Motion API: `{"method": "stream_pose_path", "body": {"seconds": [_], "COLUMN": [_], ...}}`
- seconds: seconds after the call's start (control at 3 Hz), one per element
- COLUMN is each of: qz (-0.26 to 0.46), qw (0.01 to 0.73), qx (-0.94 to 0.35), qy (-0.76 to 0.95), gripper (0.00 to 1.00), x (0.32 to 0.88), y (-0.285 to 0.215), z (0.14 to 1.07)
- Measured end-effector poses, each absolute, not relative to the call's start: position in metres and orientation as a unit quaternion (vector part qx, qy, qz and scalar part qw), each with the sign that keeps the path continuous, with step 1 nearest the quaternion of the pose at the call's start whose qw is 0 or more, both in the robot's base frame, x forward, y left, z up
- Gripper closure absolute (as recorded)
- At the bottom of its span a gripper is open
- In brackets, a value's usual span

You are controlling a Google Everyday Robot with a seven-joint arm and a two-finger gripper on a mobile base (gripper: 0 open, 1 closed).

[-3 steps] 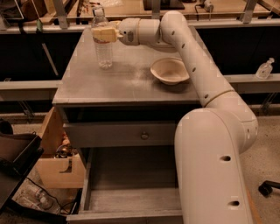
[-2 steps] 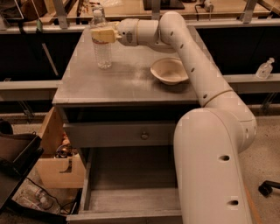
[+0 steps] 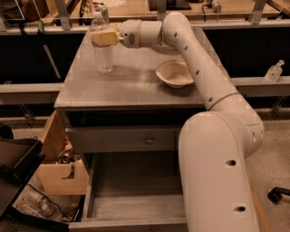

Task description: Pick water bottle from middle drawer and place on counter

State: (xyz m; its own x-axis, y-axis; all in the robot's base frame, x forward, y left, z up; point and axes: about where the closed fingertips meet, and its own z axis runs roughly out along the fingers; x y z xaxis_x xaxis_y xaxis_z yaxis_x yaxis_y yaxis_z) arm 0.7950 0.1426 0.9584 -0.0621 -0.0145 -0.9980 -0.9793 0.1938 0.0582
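floor (image 3: 277, 165): pale, speckled | workbench (image 3: 131, 7): tan, behind | cardboard box (image 3: 59, 177): probably, left

readable text: none was legible on any surface | cream two-finger gripper (image 3: 105, 37): sat level with the upper body of the clear ribbed plastic water bottle (image 3: 103, 56), which stood on the far-left part of the flat grey counter (image 3: 131, 86)

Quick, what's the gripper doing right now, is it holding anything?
Gripper: opening at the upper part of the water bottle, which stands upright on the counter.
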Motion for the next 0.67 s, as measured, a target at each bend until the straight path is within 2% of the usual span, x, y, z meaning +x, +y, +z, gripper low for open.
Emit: {"method": "stream_pose_path", "body": {"seconds": [0.33,0.67], "qz": [0.460,0.462], "qw": [0.524,0.523], "qx": [-0.440,-0.441], "qy": [0.565,0.564], "gripper": [0.15,0.00], "x": [0.7943,0.7935], "y": [0.1461,0.1496], "z": [0.9579,0.9573]}}
